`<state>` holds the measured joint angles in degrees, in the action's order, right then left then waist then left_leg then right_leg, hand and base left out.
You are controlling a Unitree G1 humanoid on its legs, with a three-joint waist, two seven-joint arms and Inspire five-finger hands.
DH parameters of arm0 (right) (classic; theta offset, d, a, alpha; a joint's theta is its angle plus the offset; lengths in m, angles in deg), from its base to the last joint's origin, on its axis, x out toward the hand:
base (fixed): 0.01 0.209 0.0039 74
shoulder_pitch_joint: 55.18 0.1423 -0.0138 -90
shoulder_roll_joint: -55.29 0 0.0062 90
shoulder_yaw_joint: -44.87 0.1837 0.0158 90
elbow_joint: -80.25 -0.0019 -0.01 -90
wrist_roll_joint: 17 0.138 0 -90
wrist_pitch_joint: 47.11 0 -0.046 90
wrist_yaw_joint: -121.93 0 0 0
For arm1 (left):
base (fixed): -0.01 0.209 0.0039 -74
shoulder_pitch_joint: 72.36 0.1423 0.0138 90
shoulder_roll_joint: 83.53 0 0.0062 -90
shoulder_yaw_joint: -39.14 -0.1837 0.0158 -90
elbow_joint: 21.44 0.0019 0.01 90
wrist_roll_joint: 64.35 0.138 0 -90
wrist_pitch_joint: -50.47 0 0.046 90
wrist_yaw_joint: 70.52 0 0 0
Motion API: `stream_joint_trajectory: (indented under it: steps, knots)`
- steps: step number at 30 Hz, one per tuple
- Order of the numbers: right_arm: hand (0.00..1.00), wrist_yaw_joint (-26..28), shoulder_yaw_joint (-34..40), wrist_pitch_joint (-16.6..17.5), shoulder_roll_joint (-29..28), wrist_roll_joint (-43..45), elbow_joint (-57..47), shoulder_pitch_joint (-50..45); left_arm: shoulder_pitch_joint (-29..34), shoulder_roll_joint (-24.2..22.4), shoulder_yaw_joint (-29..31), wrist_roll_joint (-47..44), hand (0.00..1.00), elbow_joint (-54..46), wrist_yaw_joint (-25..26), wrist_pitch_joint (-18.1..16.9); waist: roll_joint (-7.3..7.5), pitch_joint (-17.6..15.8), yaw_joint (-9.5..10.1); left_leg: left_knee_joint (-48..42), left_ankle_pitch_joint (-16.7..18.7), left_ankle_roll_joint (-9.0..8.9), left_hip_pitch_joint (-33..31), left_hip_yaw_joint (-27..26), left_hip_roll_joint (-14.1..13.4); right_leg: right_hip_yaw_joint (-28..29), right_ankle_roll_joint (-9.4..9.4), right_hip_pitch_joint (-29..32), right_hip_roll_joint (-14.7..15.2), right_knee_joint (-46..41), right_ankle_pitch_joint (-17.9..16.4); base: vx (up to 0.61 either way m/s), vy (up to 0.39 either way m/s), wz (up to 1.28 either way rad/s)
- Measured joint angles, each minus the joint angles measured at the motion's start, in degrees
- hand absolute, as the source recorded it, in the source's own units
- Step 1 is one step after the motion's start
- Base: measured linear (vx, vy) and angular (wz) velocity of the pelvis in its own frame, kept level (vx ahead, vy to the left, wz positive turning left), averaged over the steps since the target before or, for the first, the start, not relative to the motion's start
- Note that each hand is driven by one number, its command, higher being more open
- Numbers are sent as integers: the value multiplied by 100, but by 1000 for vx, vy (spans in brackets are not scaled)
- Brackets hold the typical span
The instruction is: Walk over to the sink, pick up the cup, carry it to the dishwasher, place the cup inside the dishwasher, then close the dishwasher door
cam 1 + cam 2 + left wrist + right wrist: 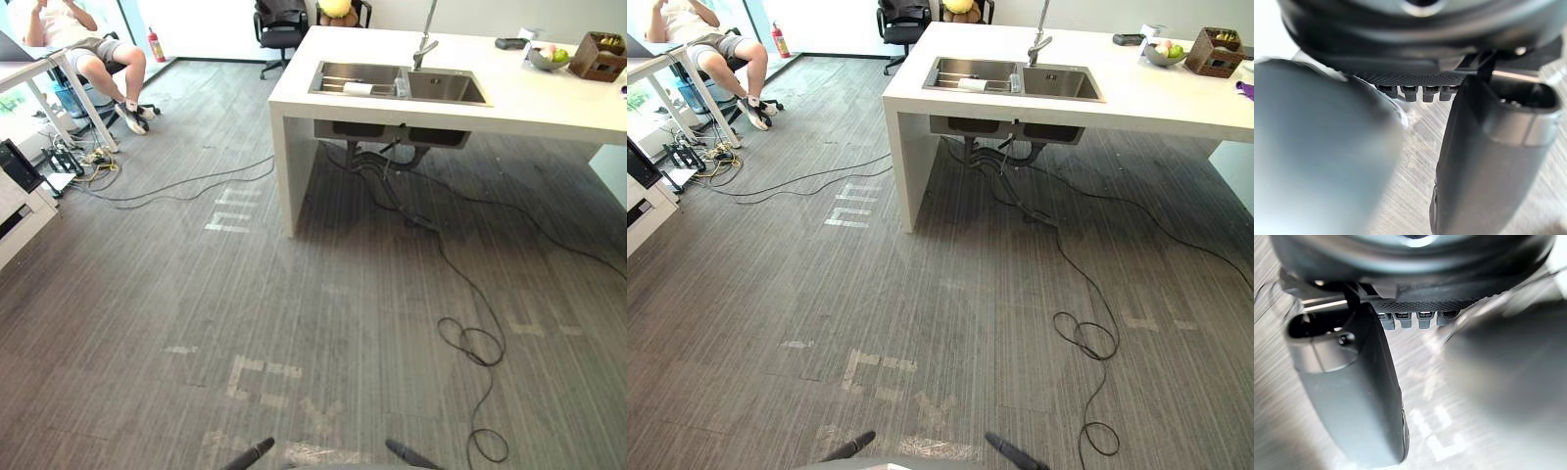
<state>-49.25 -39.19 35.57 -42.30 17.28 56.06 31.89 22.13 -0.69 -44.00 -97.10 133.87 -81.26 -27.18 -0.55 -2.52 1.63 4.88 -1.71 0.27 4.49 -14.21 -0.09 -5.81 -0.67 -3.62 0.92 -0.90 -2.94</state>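
Observation:
The steel sink (446,90) is set in a white counter (294,98) far ahead and to the right, with a tap (424,44) behind it. A small clear cup (402,86) stands by the divider between the two basins, next to a white roll (358,88). My left hand (1415,54) hangs over the grey floor, fingers (1414,92) relaxed and thumb (1488,161) straight, holding nothing. My right hand (1415,279) hangs the same way, thumb (1356,396) straight, with nothing in it. Both hands are far from the sink.
Black cables (470,343) trail across the grey floor from under the counter. A person (83,44) sits at a desk at the far left. An office chair (281,29) stands behind the counter. A fruit bowl (549,57) and a wooden box (600,57) sit on the counter's right end.

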Motion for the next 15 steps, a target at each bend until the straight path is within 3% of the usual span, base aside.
stream_joint_trajectory:
  steps: [5, 9, 12, 15]
  knots:
    - [100, 20, 110, -91, -63, 41, -112, 1053, -634, 86, -742, -353, 100, -470, -169, 117, -58, -194, 66, 1, -74, -103, -29, 310, 27, -259, -54, -76, 25, 52, 17, -38, -28, 28]
    - [100, 136, 244, -240, -43, 35, -173, 1597, -1142, 12, -1087, -360, 100, -640, -212, 90, -74, -254, 51, 6, -115, -62, -61, 417, 49, -367, -81, -106, 32, 114, 37, -35, -16, 14]
    - [100, 210, 235, -329, 9, 21, -184, 1640, -1342, -1, -1140, -296, 100, -656, 138, -75, -69, -353, 52, 8, -120, -54, -64, 453, 64, -397, -81, -128, 38, 142, 37, 4, -7, 5]
    - [100, 202, 166, -338, 33, -308, -88, 1570, -1360, 4, -1177, 378, 100, -635, 968, -261, -79, -395, 2, 8, -127, -44, -97, 539, 87, -423, -81, -141, 50, 186, 37, 31, -12, 4]
